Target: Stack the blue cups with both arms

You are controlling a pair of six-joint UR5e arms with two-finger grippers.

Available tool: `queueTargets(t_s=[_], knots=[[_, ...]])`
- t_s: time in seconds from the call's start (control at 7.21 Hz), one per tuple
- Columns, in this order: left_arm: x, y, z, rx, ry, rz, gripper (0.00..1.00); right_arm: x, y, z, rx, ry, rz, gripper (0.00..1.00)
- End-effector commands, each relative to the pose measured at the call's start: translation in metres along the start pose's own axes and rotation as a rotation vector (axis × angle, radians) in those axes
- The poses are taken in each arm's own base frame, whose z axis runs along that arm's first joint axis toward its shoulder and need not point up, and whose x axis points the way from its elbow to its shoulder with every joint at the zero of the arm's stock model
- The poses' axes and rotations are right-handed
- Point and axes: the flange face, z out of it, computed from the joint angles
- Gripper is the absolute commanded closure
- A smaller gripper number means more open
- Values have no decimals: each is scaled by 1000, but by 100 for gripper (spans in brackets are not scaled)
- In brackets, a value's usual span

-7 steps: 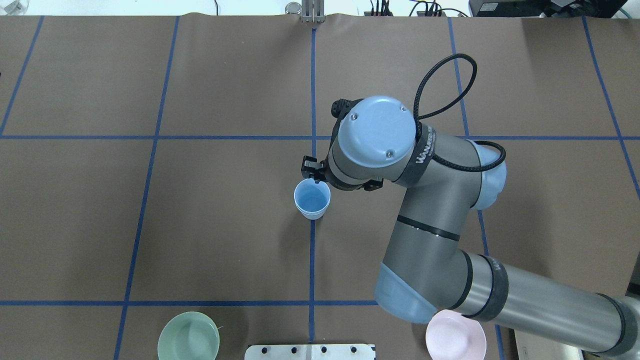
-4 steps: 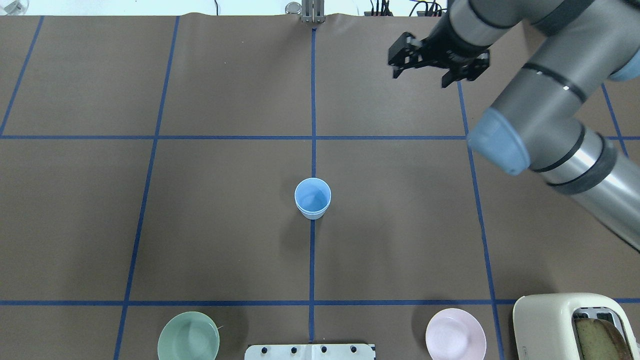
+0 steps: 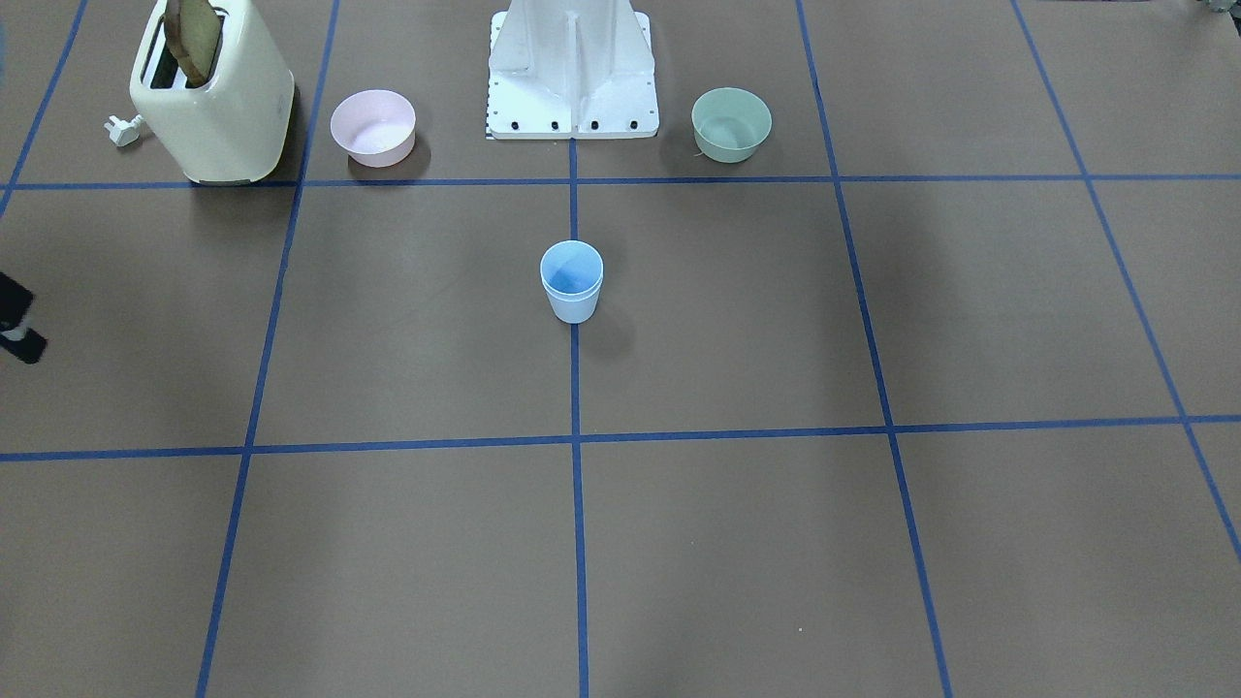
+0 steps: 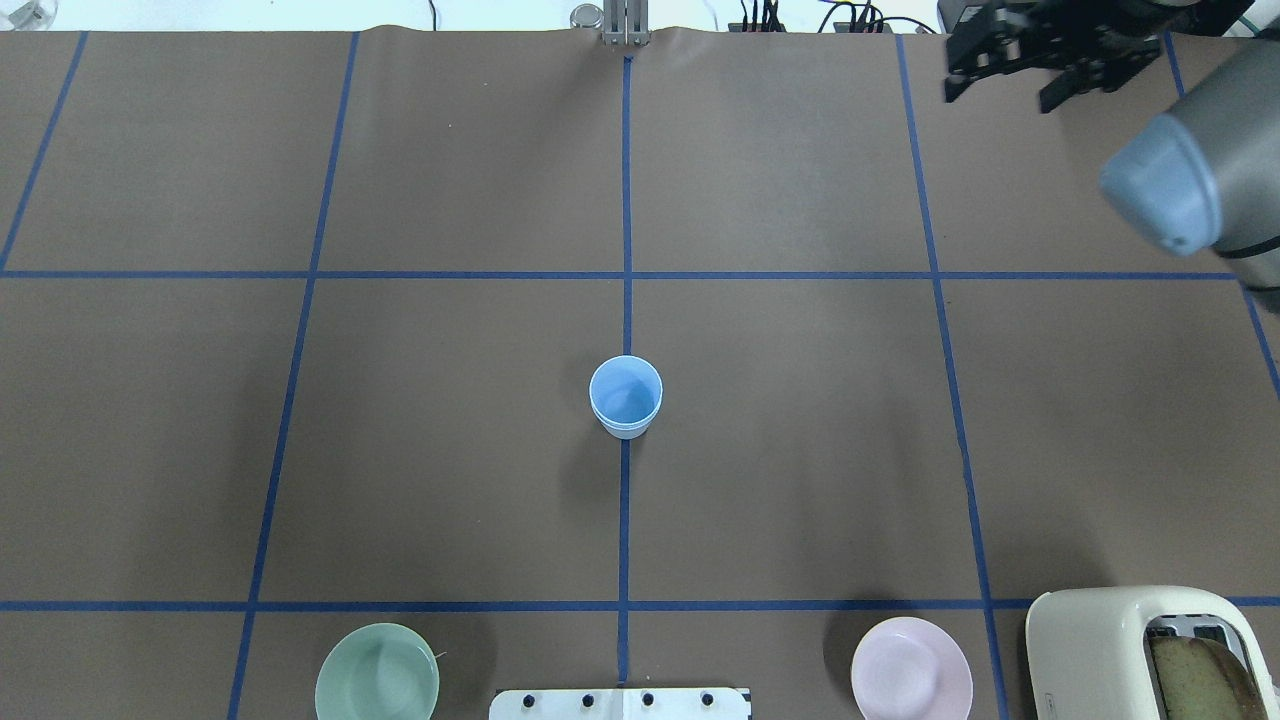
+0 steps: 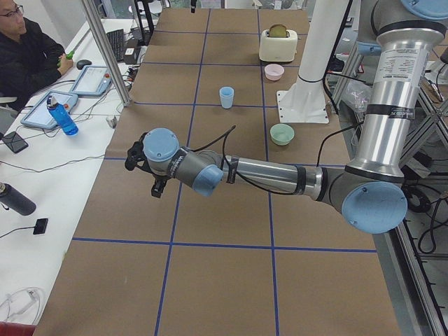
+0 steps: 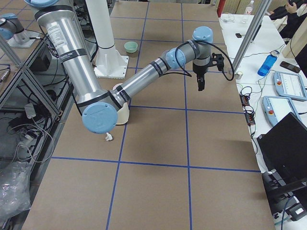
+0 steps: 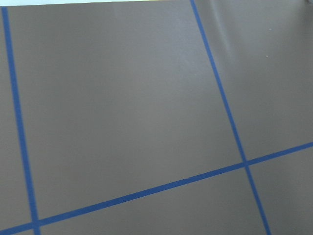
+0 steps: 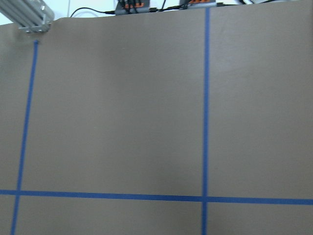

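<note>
The two pale-blue cups (image 4: 625, 397) stand nested one inside the other, upright at the table's centre, on the blue centre line. They also show in the front-facing view (image 3: 571, 281) and the left view (image 5: 226, 97). My right gripper (image 4: 998, 92) is open and empty, high over the far right corner of the table, well apart from the cups. My left gripper (image 5: 145, 171) shows only in the left side view, far out over the table's left end. It is open. Both wrist views show mostly bare brown table.
A mint-green bowl (image 4: 377, 672) and a pink bowl (image 4: 911, 668) sit near the robot's white base pedestal (image 3: 572, 73). A cream toaster (image 4: 1130, 650) holding bread stands at the near right. An operator (image 5: 28, 56) sits beyond the far edge.
My right arm has pulled away from the cups, first to the far right, then on to the table's far right corner. The nested cups have not moved.
</note>
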Motion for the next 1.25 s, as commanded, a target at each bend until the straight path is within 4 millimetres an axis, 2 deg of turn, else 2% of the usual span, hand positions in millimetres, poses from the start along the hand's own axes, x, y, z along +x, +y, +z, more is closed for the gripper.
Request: queueTargets(t_s=[0.0, 0.14, 0.28, 0.42, 0.69, 0.97, 1.11], knots=[[-33, 8, -19, 20, 15, 0, 2, 120, 40, -24, -3, 7, -75, 0], [-43, 11, -21, 19, 14, 21, 2, 149, 50, -31, 0, 5, -53, 0], [-51, 13, -26, 25, 10, 38, 2, 194, 80, -28, -15, 13, -44, 0], [-59, 15, -29, 28, 6, 39, 2, 209, 83, -30, -27, 16, -37, 0], [-59, 15, -32, 34, 6, 40, 2, 223, 83, -21, -47, 37, -3, 0], [-63, 17, -31, 30, 4, 35, 2, 260, 72, 10, -100, 48, 42, 0], [-64, 24, -30, 28, 5, 31, 2, 280, 70, 33, -105, 49, 36, 0]])
